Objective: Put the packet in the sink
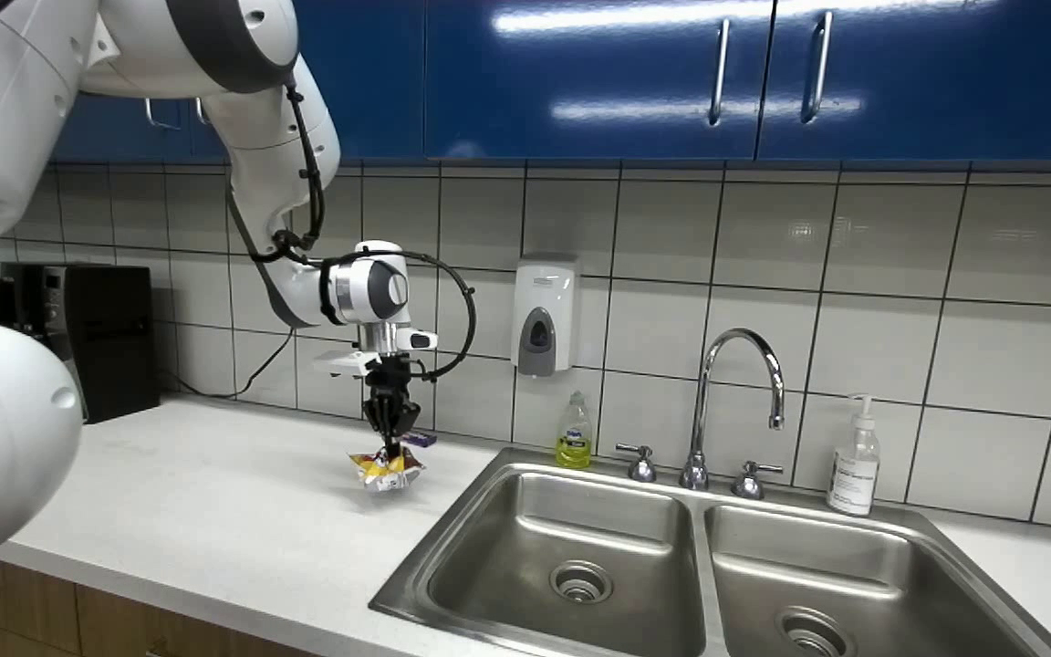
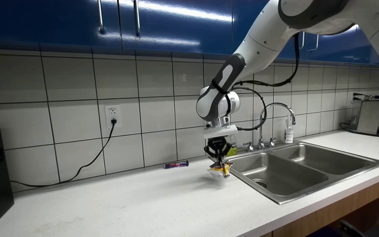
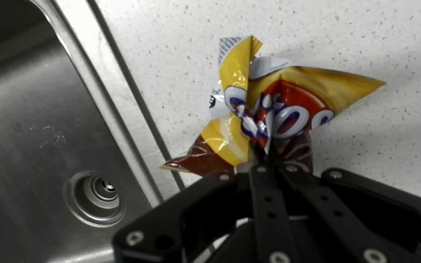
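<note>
The crinkled yellow, white and dark red packet is pinched in my gripper in both exterior views. The packet appears a little above the white counter, beside the sink. In the wrist view, the shut fingers squeeze the middle of the packet; the fingertips are partly hidden in its folds. The stainless-steel double sink has its left basin nearest the packet. The sink is just right of my gripper. Its basin and round drain show at left in the wrist view.
A chrome gooseneck faucet, a yellow-green soap bottle and a white pump bottle stand behind the basins. A small purple packet lies by the tiled wall. A soap dispenser hangs on the wall. Blue cabinets are overhead.
</note>
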Robot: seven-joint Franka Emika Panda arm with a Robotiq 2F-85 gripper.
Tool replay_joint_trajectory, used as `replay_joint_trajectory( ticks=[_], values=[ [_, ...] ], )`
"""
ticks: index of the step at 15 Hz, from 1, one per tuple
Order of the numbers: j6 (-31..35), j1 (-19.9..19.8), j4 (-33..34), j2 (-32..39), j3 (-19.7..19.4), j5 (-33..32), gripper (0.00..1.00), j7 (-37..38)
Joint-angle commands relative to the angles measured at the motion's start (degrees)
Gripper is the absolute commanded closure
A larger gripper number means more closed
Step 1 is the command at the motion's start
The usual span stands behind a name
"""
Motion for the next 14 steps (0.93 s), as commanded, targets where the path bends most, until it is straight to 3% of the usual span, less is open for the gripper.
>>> replay_joint_trajectory(
  ticks=[1,6,14],
  values=[
    [-3.63,-1.32,-2.7,-4.28,1.26,-0.32,1.0,-5.81],
    [-3.84,-3.55,-6.92,-7.97,2.5,-1.1,1.0,-20.49],
    [-2.87,-10.5,-11.74,-12.28,0.12,-0.4,1.0,-29.64]
  ],
)
